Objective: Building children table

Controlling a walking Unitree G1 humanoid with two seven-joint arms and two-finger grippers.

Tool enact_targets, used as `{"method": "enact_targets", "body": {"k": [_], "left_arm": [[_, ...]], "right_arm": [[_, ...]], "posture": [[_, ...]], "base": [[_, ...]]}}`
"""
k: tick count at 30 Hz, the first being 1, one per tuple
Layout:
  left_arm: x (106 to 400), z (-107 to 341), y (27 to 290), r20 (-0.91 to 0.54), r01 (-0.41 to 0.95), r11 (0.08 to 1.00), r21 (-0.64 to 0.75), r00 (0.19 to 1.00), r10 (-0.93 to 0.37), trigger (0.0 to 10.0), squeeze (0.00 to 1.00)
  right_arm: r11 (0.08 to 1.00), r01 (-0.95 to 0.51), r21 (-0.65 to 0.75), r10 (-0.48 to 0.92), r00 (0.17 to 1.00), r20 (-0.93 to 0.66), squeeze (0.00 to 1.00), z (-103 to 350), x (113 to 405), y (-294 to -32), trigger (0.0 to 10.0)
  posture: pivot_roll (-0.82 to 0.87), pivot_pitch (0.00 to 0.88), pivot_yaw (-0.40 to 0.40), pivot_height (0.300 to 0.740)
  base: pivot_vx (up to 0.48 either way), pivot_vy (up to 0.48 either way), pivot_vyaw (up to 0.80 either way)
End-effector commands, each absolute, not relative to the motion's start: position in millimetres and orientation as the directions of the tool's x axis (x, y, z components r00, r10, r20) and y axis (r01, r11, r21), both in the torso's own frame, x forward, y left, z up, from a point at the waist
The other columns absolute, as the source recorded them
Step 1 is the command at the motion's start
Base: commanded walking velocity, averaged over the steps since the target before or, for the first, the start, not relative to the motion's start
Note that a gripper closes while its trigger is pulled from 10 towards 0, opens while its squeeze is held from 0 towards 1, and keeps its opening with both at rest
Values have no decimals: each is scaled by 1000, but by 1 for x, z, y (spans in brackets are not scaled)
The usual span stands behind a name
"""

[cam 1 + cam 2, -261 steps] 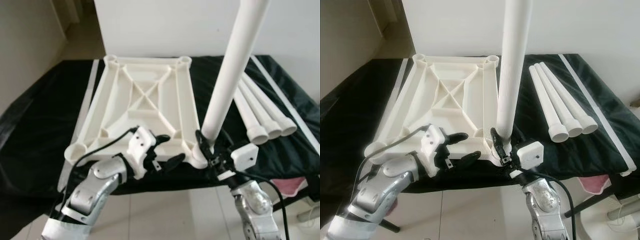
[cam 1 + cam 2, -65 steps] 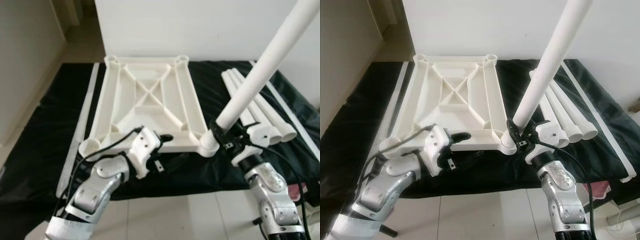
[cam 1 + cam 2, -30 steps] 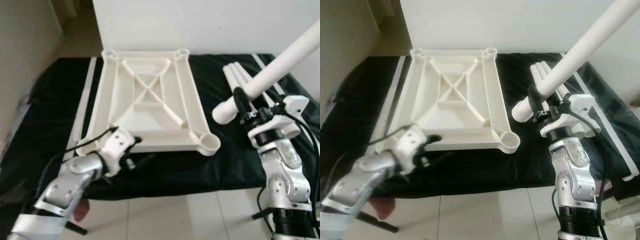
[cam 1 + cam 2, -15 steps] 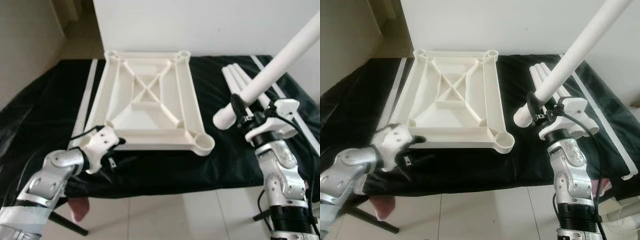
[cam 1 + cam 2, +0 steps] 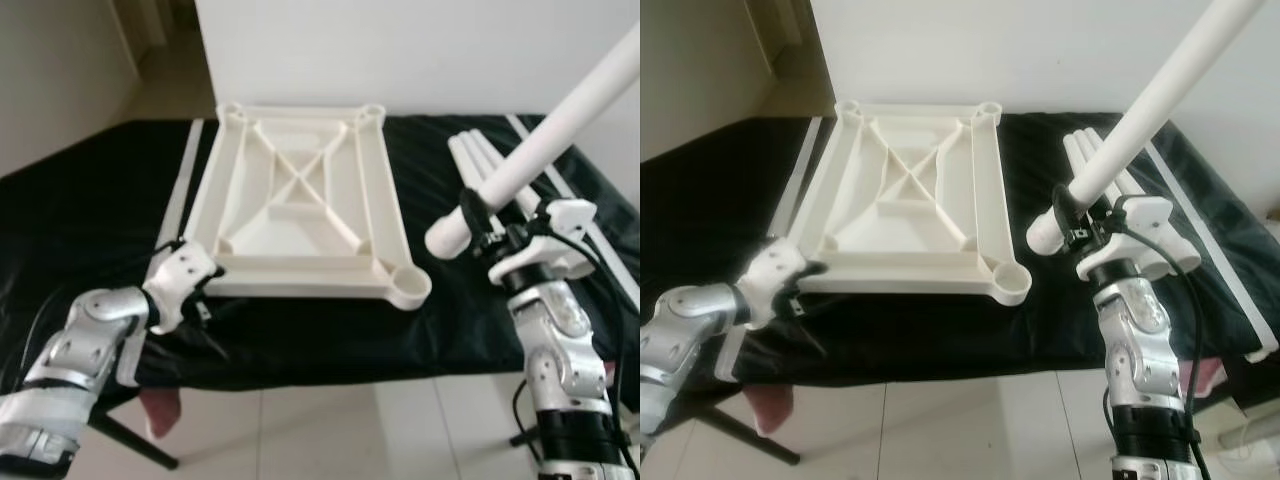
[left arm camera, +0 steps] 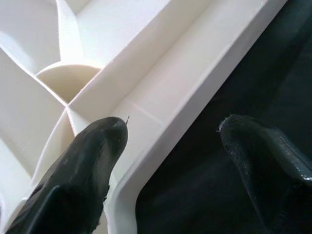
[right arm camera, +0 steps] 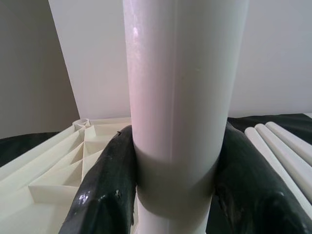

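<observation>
While gripped aloft, leg over spare legs beside tabletop.

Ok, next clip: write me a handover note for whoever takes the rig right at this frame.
Right gripper: shut on a white table leg, held tilted in the air to the right of the tabletop, off any socket.
Left gripper: open, straddling the near left edge of the upturned white tabletop, not clamped.
Three spare legs lie on the black cloth at right.
Done: no leg seated; near right socket is empty.
Left: steady the tabletop, seat all four legs.
</observation>
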State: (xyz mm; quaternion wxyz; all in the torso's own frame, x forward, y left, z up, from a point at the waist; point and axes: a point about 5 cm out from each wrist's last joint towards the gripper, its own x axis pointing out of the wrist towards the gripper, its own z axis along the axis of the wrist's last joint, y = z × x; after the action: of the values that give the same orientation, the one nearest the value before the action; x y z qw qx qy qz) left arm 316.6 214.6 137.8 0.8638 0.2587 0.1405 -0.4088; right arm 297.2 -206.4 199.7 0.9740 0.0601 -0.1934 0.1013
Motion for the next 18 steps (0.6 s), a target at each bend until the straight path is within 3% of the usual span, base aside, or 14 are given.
{"method": "enact_targets", "body": {"k": [1,3,10,12,14,18], "left_arm": [[320,133,225,-482,742,555,377,669,-566,10000,0],[326,134,236,-499,703,560,438,709,-499,10000,0],[339,178,241,-328,650,637,413,759,-562,10000,0],[339,178,241,-328,650,637,413,759,-562,10000,0],[347,206,236,-218,660,652,373,745,-630,10000,0],[355,224,228,-128,676,656,334,723,-679,10000,0]], "right_arm": [[973,-224,64,179,895,409,0,204,298,-206,10000],[973,-223,63,178,893,413,0,204,298,-206,10000],[975,-210,67,163,894,418,0,205,296,-208,10000],[975,-210,67,163,894,418,0,205,296,-208,10000],[976,-209,67,163,894,418,0,205,297,-208,10000],[975,-210,66,164,894,417,0,205,299,-208,10000]], "posture": [[-26,45,1,740],[-31,47,6,740],[-35,51,9,740],[-35,51,9,740],[-35,51,8,740],[-35,50,7,740]], "base": [[0,0,0],[0,0,0],[0,0,0],[0,0,0],[0,0,0],[0,0,0]]}}
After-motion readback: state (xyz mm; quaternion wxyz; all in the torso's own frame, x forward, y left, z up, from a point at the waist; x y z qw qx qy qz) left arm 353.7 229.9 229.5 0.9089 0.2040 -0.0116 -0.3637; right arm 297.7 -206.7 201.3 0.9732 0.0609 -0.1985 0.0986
